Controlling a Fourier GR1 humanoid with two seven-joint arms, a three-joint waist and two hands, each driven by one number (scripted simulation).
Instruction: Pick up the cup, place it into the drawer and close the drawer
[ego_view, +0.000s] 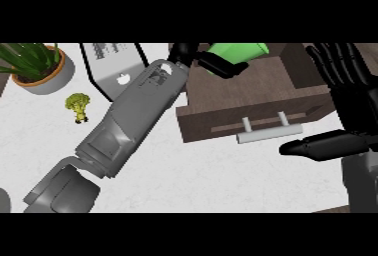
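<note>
The green cup (242, 50) is at the view's top centre, held over the far part of the open brown drawer (214, 121). My left hand (215, 63) is shut on it, with black fingers curled round its lower side, and hides part of the cup. The left forearm runs diagonally from the lower left up to it. The drawer stands pulled out towards me, with a pale bar handle (269, 131) on its front. My right hand (356, 107) rests open at the right edge, fingers up and thumb pointing left beside the handle, and holds nothing.
A potted plant (35, 64) stands at the far left corner of the white counter (192, 175). A white laptop (111, 62) sits beside it, partly under my left forearm. A small broccoli (77, 106) lies left of the arm.
</note>
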